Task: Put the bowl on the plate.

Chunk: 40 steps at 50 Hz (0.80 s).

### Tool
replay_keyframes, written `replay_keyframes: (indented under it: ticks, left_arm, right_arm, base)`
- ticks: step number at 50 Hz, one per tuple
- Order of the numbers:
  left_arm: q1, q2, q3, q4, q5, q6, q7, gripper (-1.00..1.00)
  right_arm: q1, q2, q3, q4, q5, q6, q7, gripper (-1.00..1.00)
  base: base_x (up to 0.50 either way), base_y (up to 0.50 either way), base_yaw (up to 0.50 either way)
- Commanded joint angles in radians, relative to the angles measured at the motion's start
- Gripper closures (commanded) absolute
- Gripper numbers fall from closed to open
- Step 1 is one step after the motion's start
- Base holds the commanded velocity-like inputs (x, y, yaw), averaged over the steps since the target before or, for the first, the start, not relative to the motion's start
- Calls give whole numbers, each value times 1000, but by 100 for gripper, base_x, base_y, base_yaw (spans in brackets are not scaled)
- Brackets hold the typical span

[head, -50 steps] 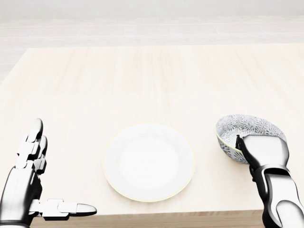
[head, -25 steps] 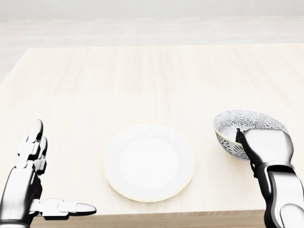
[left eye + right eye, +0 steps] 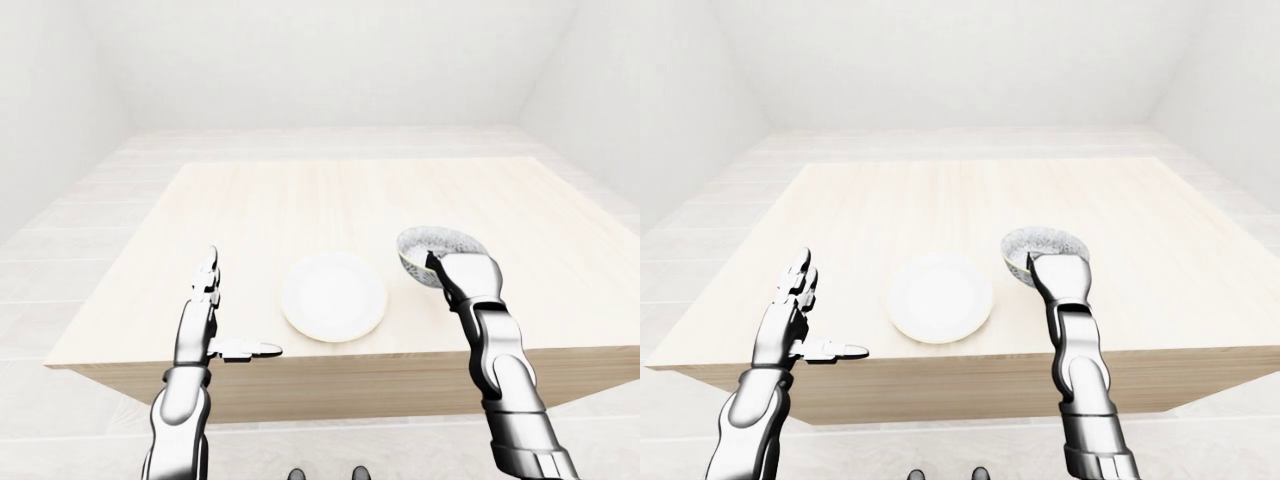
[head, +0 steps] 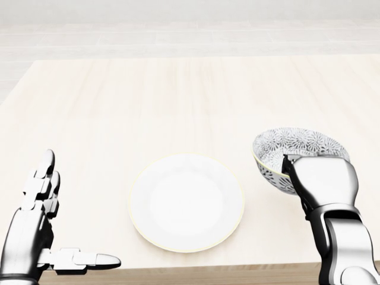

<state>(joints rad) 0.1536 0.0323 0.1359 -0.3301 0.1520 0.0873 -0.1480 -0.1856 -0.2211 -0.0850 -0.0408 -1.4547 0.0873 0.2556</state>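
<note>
Head view: shows a round white plate (image 4: 186, 203) lying flat and bare on the pale wooden table (image 4: 178, 95). Finds the bowl (image 4: 300, 144), white with a dark flower pattern inside and out, to the right of the plate and a little higher in the picture, apart from the plate's rim. Grips that bowl with the right hand (image 4: 322, 183), clenched over the lower side of the rim, a dark fingertip (image 4: 291, 166) hooked just inside and the silver palm covering the lower wall. Cannot tell whether the bowl's base rests on the table or hangs above it. Holds the left hand (image 4: 35, 234) well to the left of the plate, released, fingers straight and pointing up the picture, thumb stretched sideways toward the plate, grasping nothing. Left-eye view: takes in the whole table from farther off, with the plate near the lower edge of the tabletop and the bowl right of the plate, a strip of bare wood between them. Shows the right forearm (image 3: 492, 345) rising from the bottom of the picture to the bowl, and the left forearm (image 3: 183, 400) rising left of the plate. Right-eye view: gives almost the same scene, the bowl just right of the plate and clear of its rim, pale tiled floor (image 3: 700, 250) around the table, plain white walls (image 3: 940, 60) above the plate.
</note>
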Motion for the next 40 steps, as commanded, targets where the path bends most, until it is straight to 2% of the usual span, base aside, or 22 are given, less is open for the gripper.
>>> replay_keyframes:
  ticks: [1, 9, 19, 27, 40]
  left_arm:
    - [2, 0, 0, -8, 0, 0, -2, -100]
    - [6, -2, -3, -12, 3, 0, -1, -100]
    - [6, 1, 3, 9, -2, 0, -2, -100]
    - [2, 2, 9, 15, -5, 0, -4, -100]
    - [6, 0, 6, -15, -2, 0, -7, -100]
  right_arm:
    - [13, 62, 44, -81, -7, 0, -15, 39]
    - [34, 105, 88, -162, -11, 0, 18, 40]
    - [64, 155, 144, -182, -30, 0, 11, 40]
    - [60, 174, 168, -180, -46, 0, -13, 39]
    - [52, 217, 216, -245, -57, 0, 31, 42]
  base:
    - [0, 0, 0]
    - [0, 0, 0]
    - [0, 0, 0]
    - [0, 0, 0]
    - [0, 0, 0]
